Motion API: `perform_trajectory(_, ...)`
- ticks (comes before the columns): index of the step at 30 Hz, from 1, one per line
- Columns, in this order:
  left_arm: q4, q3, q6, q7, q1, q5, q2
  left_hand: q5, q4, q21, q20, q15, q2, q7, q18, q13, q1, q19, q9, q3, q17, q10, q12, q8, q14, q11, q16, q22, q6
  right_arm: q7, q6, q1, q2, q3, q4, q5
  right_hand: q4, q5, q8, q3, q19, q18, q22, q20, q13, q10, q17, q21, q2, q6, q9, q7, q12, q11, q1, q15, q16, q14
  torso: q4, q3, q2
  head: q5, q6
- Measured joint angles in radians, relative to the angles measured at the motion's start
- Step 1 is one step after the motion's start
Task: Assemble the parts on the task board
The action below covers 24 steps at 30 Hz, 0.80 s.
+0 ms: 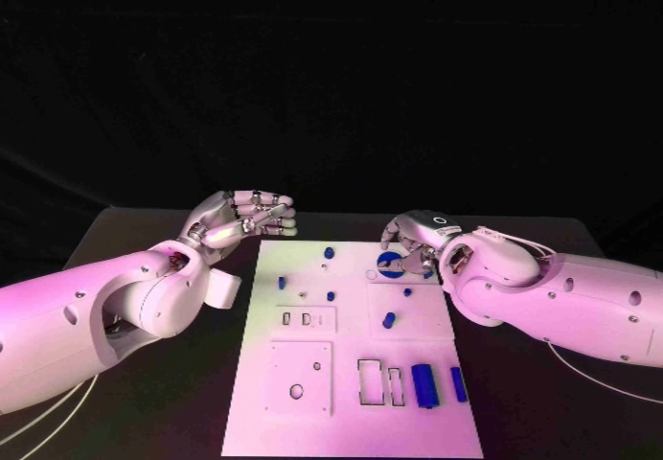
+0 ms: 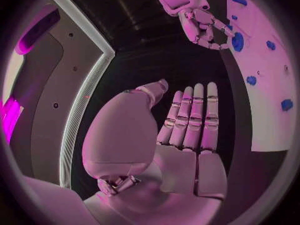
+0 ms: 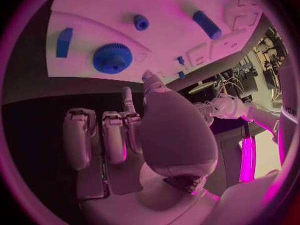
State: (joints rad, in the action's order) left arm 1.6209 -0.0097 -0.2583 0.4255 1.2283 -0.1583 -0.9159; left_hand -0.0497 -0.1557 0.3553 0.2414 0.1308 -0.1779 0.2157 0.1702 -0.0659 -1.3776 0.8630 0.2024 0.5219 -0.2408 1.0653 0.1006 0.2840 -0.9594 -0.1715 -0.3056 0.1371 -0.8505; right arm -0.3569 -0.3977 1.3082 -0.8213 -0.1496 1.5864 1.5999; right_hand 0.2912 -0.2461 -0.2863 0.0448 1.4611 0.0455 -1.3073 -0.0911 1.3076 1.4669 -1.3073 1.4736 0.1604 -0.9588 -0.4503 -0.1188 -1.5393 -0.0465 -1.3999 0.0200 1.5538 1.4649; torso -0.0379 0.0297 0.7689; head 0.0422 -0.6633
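Head view: lying flat on the matte black surface, white task board, rectangular, with raised square panels and cut-out slots. Sitting at its far right corner, toothed blue gear; lying near the front, smooth blue cylinder beside a slimmer blue peg. Hovering left of the board, left hand, fingers nearly straight, gripping nothing. Hanging just beside the gear, right hand.

Left wrist view: left hand lying released, fingers straight and side by side.

Right wrist view: right hand staying off the ridged gear, fingers curled, holding nothing.
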Motion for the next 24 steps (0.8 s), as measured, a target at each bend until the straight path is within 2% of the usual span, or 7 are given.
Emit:
perform_trajectory(4, -0.001, 0.000, 0.001, 0.000, 0.000, 0.000, 0.003, 0.000, 0.000, 0.000, 0.000, 0.000, 0.000, 0.000, 0.000, 0.000, 0.000, 0.000, 0.000, 0.000, -0.001, 0.000, 0.000, 0.000, 0.000, 0.000, 0.000, 0.000, 0.000, -0.007, -0.003, 0.003, 0.016, 0.001, 0.006, 0.008, 0.000, 0.000, 0.000, 0.000, 0.004, 0.000, 0.000, 0.004, 0.000, 0.000, 0.000, 0.000, 0.000, 0.000, 0.002, -0.001, 0.001, 0.000, 0.000, 0.000, 0.000, 0.000, -0.0010, 0.0008, 0.000, 0.003, 0.001)
perform_trajectory(8, -0.001, 0.000, 0.002, -0.001, 0.000, 0.000, 0.003, 0.000, 0.000, 0.000, 0.000, 0.000, 0.000, 0.000, 0.000, 0.000, 0.000, 0.000, 0.000, 0.000, -0.001, 0.000, 0.000, 0.000, 0.000, 0.000, 0.000, 0.000, 0.000, -0.014, 0.000, 0.004, 0.019, 0.001, -0.003, 0.010, 0.000, 0.000, 0.020, 0.000, 0.004, 0.000, -0.001, 0.004, 0.000, 0.000, 0.000, 0.000, 0.019, 0.027, 0.008, -0.010, 0.011, 0.000, 0.019, 0.000, 0.000, 0.000, -0.0031, 0.0015, 0.000, 0.005, 0.001)
perform_trajectory(12, -0.002, 0.000, 0.003, -0.002, 0.000, 0.000, 0.002, 0.000, 0.000, 0.000, 0.000, 0.000, 0.000, 0.000, 0.000, 0.000, 0.000, 0.000, -0.001, 0.000, -0.001, 0.000, 0.000, 0.000, 0.000, 0.000, 0.000, 0.000, 0.000, -0.018, 0.004, 0.005, 0.017, 0.001, -0.016, 0.004, 0.000, 0.000, 0.032, -0.007, 0.003, 0.000, -0.001, 0.004, 0.000, 0.000, -0.001, 0.000, 0.027, 0.044, 0.011, -0.020, 0.018, 0.000, 0.026, 0.000, 0.000, 0.000, -0.0012, 0.0017, 0.001, 0.005, 0.002)
perform_trajectory(16, -0.003, 0.000, 0.003, -0.003, 0.000, 0.000, 0.002, 0.000, 0.000, 0.000, 0.000, 0.000, 0.000, 0.000, 0.000, 0.000, 0.000, 0.000, -0.001, 0.000, -0.001, 0.000, 0.000, 0.000, 0.000, 0.000, 0.000, -0.001, 0.000, -0.018, 0.009, 0.005, 0.013, 0.001, -0.028, -0.012, 0.001, 0.000, 0.037, -0.008, 0.003, 0.000, -0.001, 0.004, 0.000, -0.004, -0.001, 0.000, 0.029, 0.053, 0.012, -0.022, 0.022, -0.004, 0.029, 0.000, 0.000, 0.000, 0.0002, 0.0013, 0.001, 0.005, 0.003)
perform_trajectory(24, -0.004, 0.000, 0.004, -0.004, 0.000, 0.000, 0.002, 0.000, 0.000, 0.000, 0.000, 0.000, 0.000, 0.000, 0.000, 0.000, 0.000, 0.000, -0.001, 0.000, -0.001, 0.000, 0.000, 0.000, 0.000, 0.000, 0.000, -0.001, 0.000, -0.015, 0.019, -0.001, 0.008, 0.000, -0.049, -0.053, -0.002, 0.000, 0.043, -0.010, 0.005, 0.000, -0.001, 0.002, 0.000, -0.001, -0.001, -0.004, 0.029, 0.059, 0.013, -0.021, 0.022, -0.006, 0.029, -0.004, 0.000, 0.004, -0.0014, -0.0006, 0.001, 0.007, 0.003)
